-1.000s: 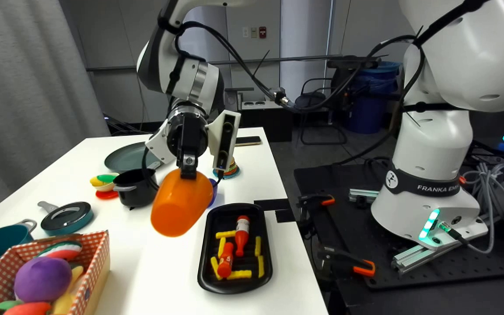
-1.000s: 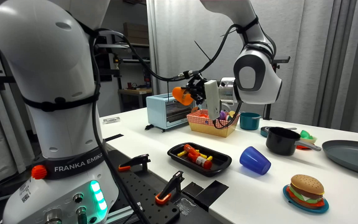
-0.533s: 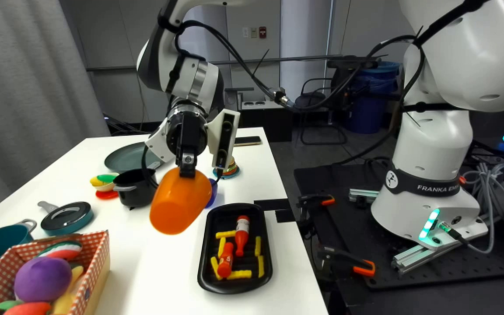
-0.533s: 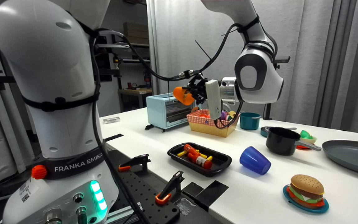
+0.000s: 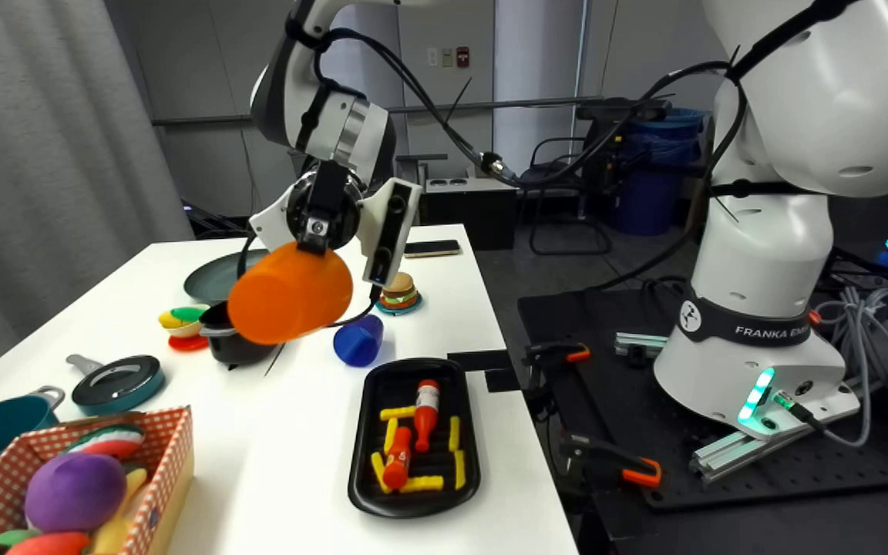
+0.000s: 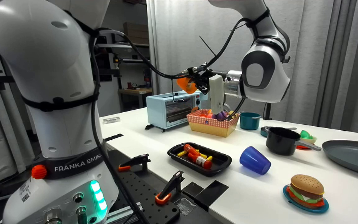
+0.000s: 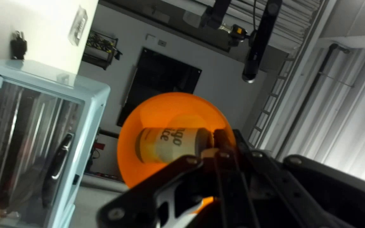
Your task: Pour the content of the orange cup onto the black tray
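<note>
Above the white table [image 5: 297, 447], the end effector [image 5: 313, 243] grips the orange cup [image 5: 290, 293] holding 1 can [image 7: 173, 144].

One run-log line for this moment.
Gripper: holding orange cup | cup: raised, tilted, can inside | tray: red bottles, yellow sticks | pour: unfinished

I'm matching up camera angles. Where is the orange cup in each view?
In an exterior view: the orange cup left of centre, about mid-height.
In an exterior view: the orange cup just right of centre, above mid-height.
In the wrist view: the orange cup near centre, jaws overlapping its lower right.
Shared landmark: the white table, in all three views.
</note>
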`<state>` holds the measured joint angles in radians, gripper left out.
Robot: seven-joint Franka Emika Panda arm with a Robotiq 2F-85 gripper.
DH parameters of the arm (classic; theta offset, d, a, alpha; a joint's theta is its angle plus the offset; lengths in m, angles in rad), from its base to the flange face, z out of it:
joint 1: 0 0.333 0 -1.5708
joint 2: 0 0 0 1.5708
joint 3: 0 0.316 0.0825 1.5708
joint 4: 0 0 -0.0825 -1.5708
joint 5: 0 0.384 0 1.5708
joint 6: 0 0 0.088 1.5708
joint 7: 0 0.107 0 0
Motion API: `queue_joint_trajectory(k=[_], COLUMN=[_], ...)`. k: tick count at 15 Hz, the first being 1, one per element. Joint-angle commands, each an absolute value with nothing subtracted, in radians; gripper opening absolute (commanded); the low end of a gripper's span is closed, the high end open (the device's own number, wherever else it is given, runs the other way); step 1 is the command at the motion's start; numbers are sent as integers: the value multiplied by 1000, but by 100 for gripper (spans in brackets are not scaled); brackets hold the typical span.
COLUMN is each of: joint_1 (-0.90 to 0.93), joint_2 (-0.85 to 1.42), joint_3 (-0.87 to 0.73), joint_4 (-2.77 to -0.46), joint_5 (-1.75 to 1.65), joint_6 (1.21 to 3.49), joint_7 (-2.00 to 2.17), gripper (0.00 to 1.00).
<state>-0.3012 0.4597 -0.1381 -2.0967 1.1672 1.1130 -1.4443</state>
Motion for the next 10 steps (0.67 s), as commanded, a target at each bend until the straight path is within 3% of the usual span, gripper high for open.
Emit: queue_joint_trajectory(k=[1,10], joint_1=[-316,-262], joint_2=[478,456], joint_3=[-160,-171], joint_4=[-2081,-2081], joint_5=[1221,1145], joint_6=[1018,1065], joint_7=[-1481,-1450], gripper=[1,1])
